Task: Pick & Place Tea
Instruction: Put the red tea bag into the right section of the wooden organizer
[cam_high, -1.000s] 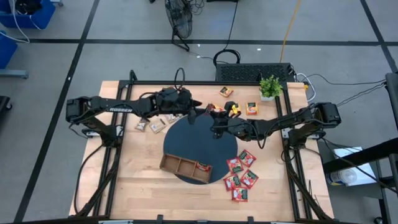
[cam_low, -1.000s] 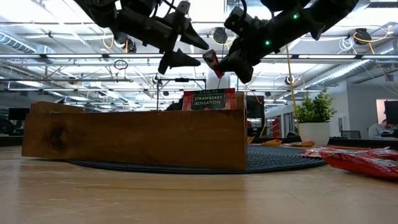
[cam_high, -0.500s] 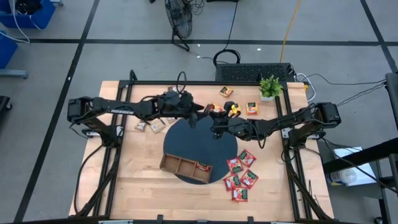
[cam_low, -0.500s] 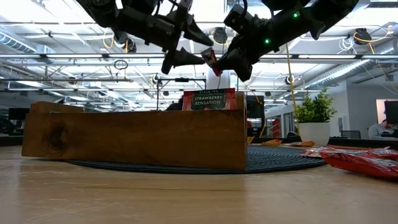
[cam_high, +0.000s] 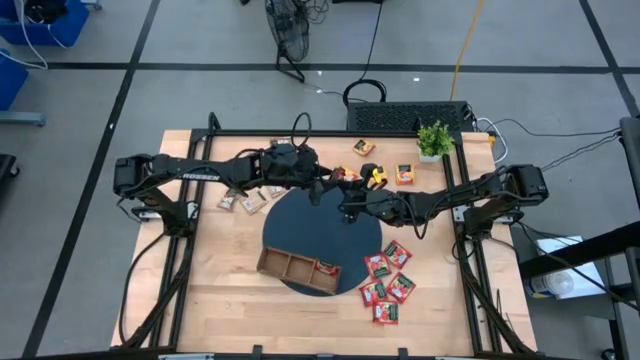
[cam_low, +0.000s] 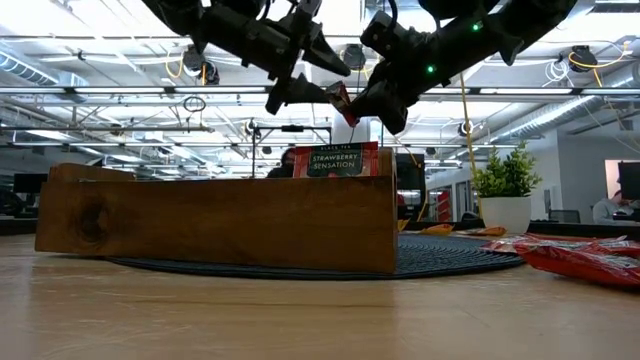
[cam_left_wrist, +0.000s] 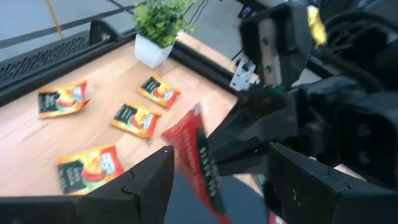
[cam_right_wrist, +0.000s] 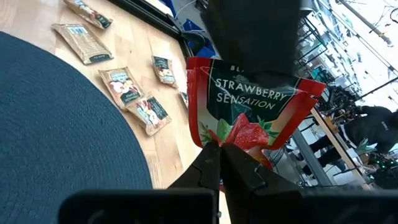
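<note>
A red strawberry tea sachet (cam_right_wrist: 249, 112) hangs above the dark round mat (cam_high: 300, 225), with my right gripper (cam_right_wrist: 221, 152) shut on it. My left gripper (cam_left_wrist: 221, 149) comes from the table's left, open. Its two fingers stand on either side of the sachet's free end (cam_left_wrist: 196, 158) with a gap on both sides. The wooden tray (cam_high: 298, 267) lies on the mat's near edge, with a red sachet (cam_low: 337, 160) standing in its right end compartment. Loose red sachets (cam_high: 388, 277) lie near right, orange ones (cam_high: 403, 174) far right, and brown-and-white ones (cam_high: 250, 200) to the left. My right gripper pinches the red sachet by one edge (cam_right_wrist: 231, 144) between its two fingertips. The fingers come nearly level from the table's right. The rest of the sachet sticks out beyond the fingertips toward my left gripper, lifted clear above the mat.
A small potted plant (cam_high: 435, 140) stands at the far right corner. Both arms meet over the mat's far edge (cam_high: 335, 195). The bare wood of the table (cam_high: 230, 290) shows at the near left. The tray's other compartments (cam_high: 280, 262) show nothing inside.
My left gripper has edged toward the table's right, closing on the sachet in my right gripper, so that its open fingers now flank the sachet's free end. My right gripper and the sachet have kept still.
</note>
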